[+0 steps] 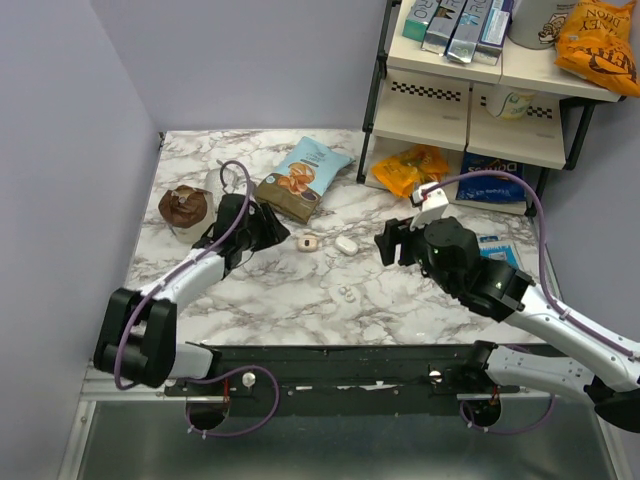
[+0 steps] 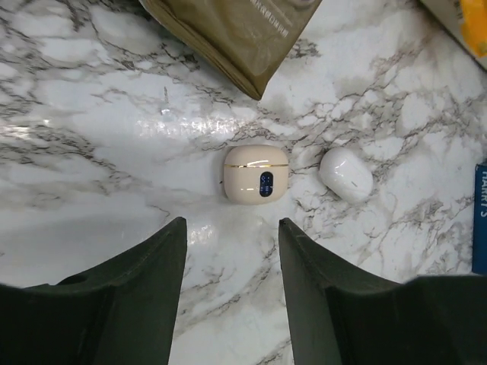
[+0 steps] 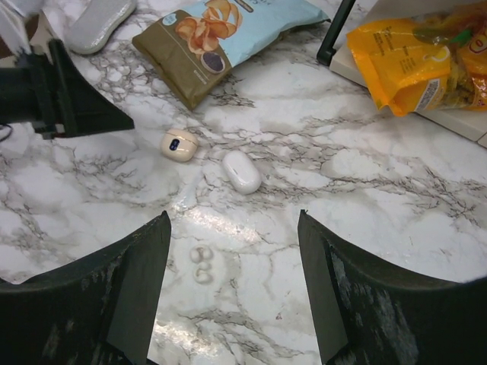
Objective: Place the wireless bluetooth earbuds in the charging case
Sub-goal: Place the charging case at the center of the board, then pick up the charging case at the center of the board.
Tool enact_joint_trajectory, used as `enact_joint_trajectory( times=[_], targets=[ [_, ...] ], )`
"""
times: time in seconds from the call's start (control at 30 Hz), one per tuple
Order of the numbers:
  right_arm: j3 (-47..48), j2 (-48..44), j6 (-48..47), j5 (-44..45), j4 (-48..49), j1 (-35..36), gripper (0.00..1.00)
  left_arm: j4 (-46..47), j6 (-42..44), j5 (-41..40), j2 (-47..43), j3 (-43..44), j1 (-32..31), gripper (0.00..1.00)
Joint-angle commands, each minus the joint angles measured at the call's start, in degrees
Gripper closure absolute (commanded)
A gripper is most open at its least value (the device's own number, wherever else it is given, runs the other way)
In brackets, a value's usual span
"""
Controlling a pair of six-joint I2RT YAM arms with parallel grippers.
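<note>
The charging case [image 1: 307,242] is a small cream-peach rounded case with a dark blue mark, lying mid-table. It shows in the left wrist view [image 2: 256,173] just ahead of my open, empty left gripper [image 2: 232,224], and in the right wrist view [image 3: 179,144]. Two tiny white earbuds [image 1: 344,293] lie together nearer the front, seen between the jaws of my open right gripper [image 3: 233,217] as a small cluster [image 3: 201,262]. My left gripper [image 1: 275,228] is left of the case. My right gripper [image 1: 395,240] is to its right.
A plain white oval object [image 1: 346,245] lies right of the case. A blue-brown snack bag [image 1: 303,178] and a brown item [image 1: 185,205] lie behind. A shelf rack [image 1: 480,90] with an orange bag [image 1: 410,168] stands back right. A blue packet [image 1: 497,250] lies by the right arm.
</note>
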Motion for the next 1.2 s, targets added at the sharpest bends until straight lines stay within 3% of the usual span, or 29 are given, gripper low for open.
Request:
enact_joint_trajectory(
  times=[0.0,0.07,0.1,0.2,0.3,0.33,0.4,0.43,0.47,0.53,0.7,0.9,1.17],
  targets=[
    [-1.5,-0.1,0.6,1.2,3.0,-0.3,0.24,-11.7,3.3,-11.9,-12.0,2.5,-2.2,0.35],
    [-2.2,-0.1,1.0,3.4,4.1,-0.2,0.24,-11.3,2.8,-17.4,-13.9,2.5,-5.2,0.19],
    [-2.4,-0.5,1.2,4.1,4.6,-0.2,0.23,-11.2,1.8,-18.2,-13.8,2.6,-7.3,0.01],
    [-2.6,-1.9,1.3,5.1,5.4,-0.2,0.23,-8.9,-5.1,-17.4,-12.8,1.1,-8.3,0.01],
    [-3.0,-3.0,1.2,6.0,5.7,-0.2,0.22,3.8,-11.5,-14.8,-13.7,-4.9,-8.9,0.01],
    [-3.1,-3.6,0.7,6.1,5.8,-0.2,0.22,6.9,-12.3,-17.1,-13.7,-5.4,-11.8,0.01],
    [-3.5,-4.2,0.1,6.4,5.7,-0.2,0.22,2.4,-8.3,-21.1,-10.0,-0.6,-15.2,0.01],
    [-3.6,-4.7,-0.5,6.7,5.7,-0.3,0.22,-7.5,-5.2,-21.8,-7.3,8.6,-16.7,0.01],
    [-3.7,-4.8,-0.8,7.5,5.7,-0.2,0.22,-13.2,1.0,-23.7,-4.4,13.4,-20.3,0.01],
    [-4.1,-5.2,-1.6,8.5,5.8,-0.3,0.22,-21.2,4.3,-27.8,2.4,21.3,-23.5,0.01],
    [-4.4,-7.1,-2.1,8.9,4.9,-0.2,0.22,-11.9,8.3,-21.1,6.5,18.5,-25.8,0.01],
    [-4.9,-9.0,-2.0,7.8,3.4,-0.2,0.22,-22.6,13.6,-18.3,20.6,29.2,-25.9,0.01],
    [-6.1,-8.9,-1.7,7.0,3.4,-0.2,0.22,-25.4,16.7,-17.6,27.5,35.6,-26.9,0.01]
  ],
)
